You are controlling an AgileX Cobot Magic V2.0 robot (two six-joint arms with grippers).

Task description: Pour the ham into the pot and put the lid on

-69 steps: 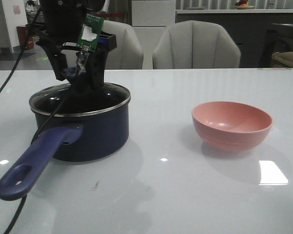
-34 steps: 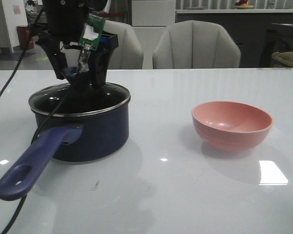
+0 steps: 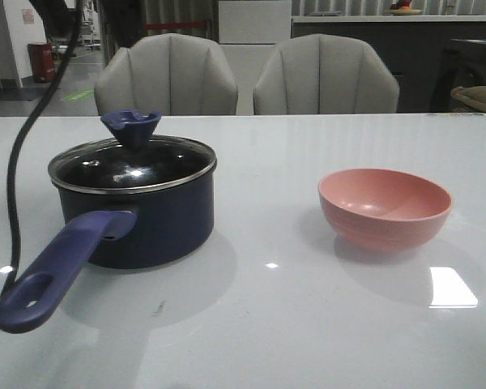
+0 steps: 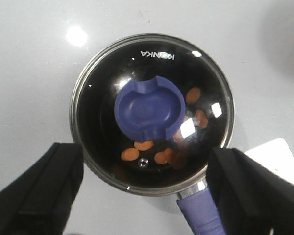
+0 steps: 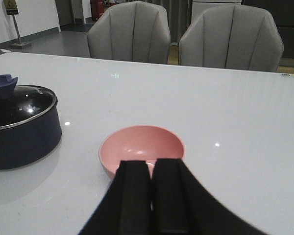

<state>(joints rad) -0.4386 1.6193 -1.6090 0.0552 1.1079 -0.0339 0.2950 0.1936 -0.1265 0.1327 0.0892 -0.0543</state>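
Note:
The navy pot point(image 3: 158, 223) stands on the left of the table, its purple-blue handle point(image 3: 57, 267) pointing toward the front edge. The glass lid point(image 3: 134, 166) sits flat on it, blue knob point(image 3: 132, 127) up. Seen from above, orange ham slices point(image 4: 143, 145) lie on the pot's black bottom under the lid point(image 4: 103, 73). My left gripper point(image 4: 144, 156) hangs open high above the knob point(image 4: 148, 108), holding nothing; its fingers show at the top of the front view. My right gripper point(image 5: 151, 169) is shut and empty, just in front of the pink bowl point(image 5: 139, 142).
The salmon-pink bowl point(image 3: 385, 207) stands empty at the right of the table. A black cable point(image 3: 16, 186) hangs down at the left, close to the pot handle. Two grey chairs point(image 3: 324, 73) stand behind the table's far edge.
The left gripper has let go of the lid's knob and risen to the top of the front view. The lid stays on the pot. The bowl has not moved.

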